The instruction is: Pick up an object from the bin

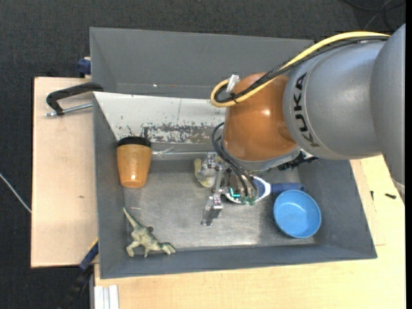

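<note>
– Grey metal bin, seen from above in the camera view: where is the gripper hanging?

– It is hanging near the middle, below the arm's orange cover, with its tip over bare floor. I cannot tell whether the jaws are apart or together. Nothing is showing between them.

– What is lying closest?

– A small pale lump is sitting just behind it, toward the back wall. A white-and-blue thing is lying just beside it, partly hidden under the wrist. I am judging those two the likeliest picks, though that is a guess.

– How are they going to handle?

– Both are looking small and light, so weight is not worrying me. Too little of either is showing to tell soft from stiff. I would be closing across the narrowest part that is standing clear of the floor.

– And the others?

– A blue bowl is resting near the right wall. It is probably stiff, smooth plastic, so it is best pinched over its rim. An orange cup with a dark rim is lying at the left, and its round side may be rolling away under a push. A toy dinosaur is lying in the front left corner. It is light with thin limbs, so the trunk is looking the safest hold.
</note>
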Tool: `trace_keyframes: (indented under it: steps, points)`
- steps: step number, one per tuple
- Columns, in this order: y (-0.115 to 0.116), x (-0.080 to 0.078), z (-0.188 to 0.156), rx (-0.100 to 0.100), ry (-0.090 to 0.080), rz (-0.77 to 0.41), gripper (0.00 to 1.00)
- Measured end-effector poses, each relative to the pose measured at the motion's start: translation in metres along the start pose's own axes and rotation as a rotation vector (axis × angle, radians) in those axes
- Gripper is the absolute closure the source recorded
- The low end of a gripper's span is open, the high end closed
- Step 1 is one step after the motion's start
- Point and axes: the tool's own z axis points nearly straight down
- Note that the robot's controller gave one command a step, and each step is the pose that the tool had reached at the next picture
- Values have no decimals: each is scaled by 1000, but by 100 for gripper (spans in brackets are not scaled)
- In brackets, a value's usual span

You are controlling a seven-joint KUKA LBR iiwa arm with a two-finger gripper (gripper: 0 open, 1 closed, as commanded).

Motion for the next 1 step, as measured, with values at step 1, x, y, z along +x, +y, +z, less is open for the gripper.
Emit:
trace_keyframes:
  steps: [1]
  points:
    - [-27,-53,18,0,-15,-89,0]
